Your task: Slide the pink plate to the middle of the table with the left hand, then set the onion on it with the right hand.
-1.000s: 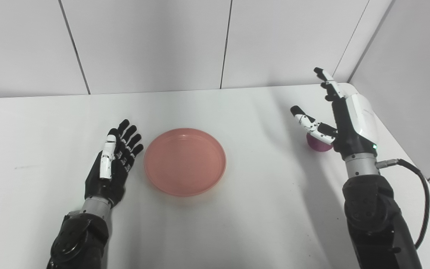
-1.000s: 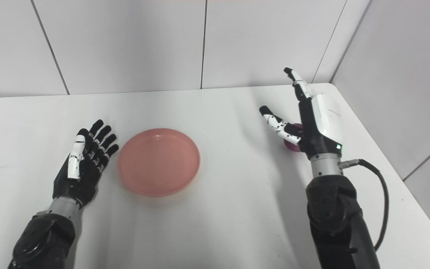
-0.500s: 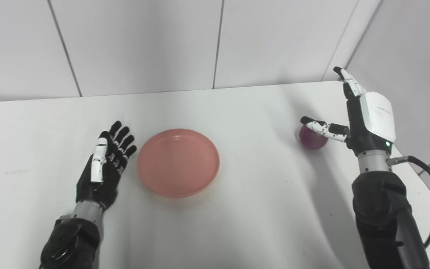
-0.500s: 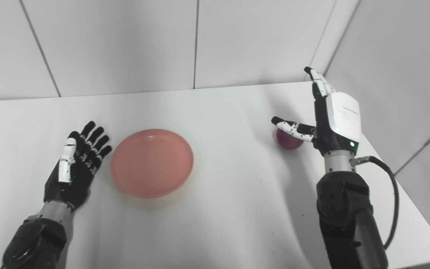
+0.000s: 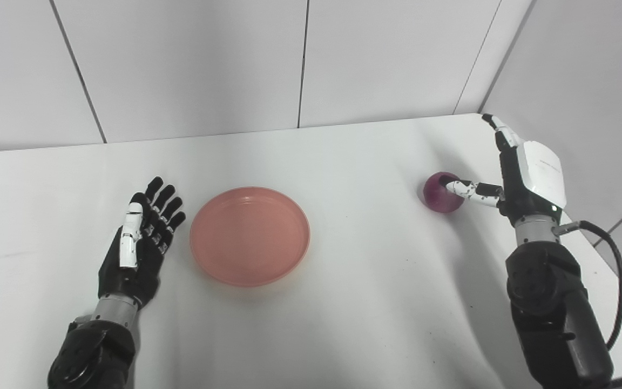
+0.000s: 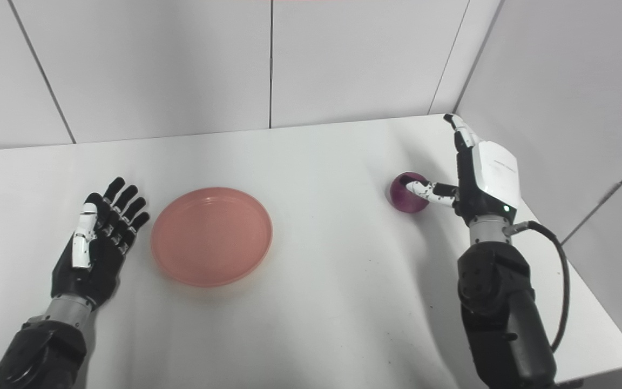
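The pink plate [image 5: 250, 235] lies near the middle of the table [image 5: 343, 302], empty. The left hand [image 5: 139, 243] rests flat beside it, fingers spread, holding nothing. The onion [image 5: 440, 192] sits far right; the right hand [image 5: 511, 173] is open, thumb reaching across it. Round, smooth and firm, the onion probably rolls easily, so fingers should wrap its sides.

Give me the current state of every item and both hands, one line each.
pink plate: flat on the table, empty, near the middle.
onion: on the table at the right, not lifted.
left hand: open, fingers spread, beside the plate's left rim, apart from it.
right hand: open, fingers extended upward, thumb across the onion's near side; no grasp closed.
table: white, bearing plate and onion.
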Robot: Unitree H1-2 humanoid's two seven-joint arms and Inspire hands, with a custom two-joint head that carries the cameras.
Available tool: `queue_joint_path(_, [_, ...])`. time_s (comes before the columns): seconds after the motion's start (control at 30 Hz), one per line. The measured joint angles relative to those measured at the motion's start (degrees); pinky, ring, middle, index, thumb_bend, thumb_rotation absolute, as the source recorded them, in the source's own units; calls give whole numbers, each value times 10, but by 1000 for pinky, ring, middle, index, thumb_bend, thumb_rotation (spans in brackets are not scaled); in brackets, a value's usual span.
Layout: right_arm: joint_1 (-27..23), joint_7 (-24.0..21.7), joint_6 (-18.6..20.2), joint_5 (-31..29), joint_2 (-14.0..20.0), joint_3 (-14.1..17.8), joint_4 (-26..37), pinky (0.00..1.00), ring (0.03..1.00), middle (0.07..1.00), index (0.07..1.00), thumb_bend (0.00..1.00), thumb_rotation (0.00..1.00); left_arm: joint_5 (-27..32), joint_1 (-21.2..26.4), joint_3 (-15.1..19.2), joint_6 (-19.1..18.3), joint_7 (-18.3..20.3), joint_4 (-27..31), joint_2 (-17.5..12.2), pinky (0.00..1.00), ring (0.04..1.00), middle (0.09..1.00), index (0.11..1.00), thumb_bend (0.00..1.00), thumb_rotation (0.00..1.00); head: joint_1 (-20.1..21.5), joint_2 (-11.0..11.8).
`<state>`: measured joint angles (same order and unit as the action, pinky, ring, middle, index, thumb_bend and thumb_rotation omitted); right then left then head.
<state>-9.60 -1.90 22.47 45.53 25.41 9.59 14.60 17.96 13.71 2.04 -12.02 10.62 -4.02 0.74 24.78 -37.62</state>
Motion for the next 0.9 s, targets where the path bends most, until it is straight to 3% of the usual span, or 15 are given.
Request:
queue_joint_path(0.47, [0,-19,10,-18,13,-13,-61,711,845,884,907,1000,448,7,0,2,6,5,-5,-1,965,968,976,956,457,1000,4,1])
queue_joint_path(0.9, [-16,-48,23,-36,24,-34,-100,785,883,916,930,1000,453,10,0,2,16,15,-11,-4,959,962,971,948,468,1000,6,4])
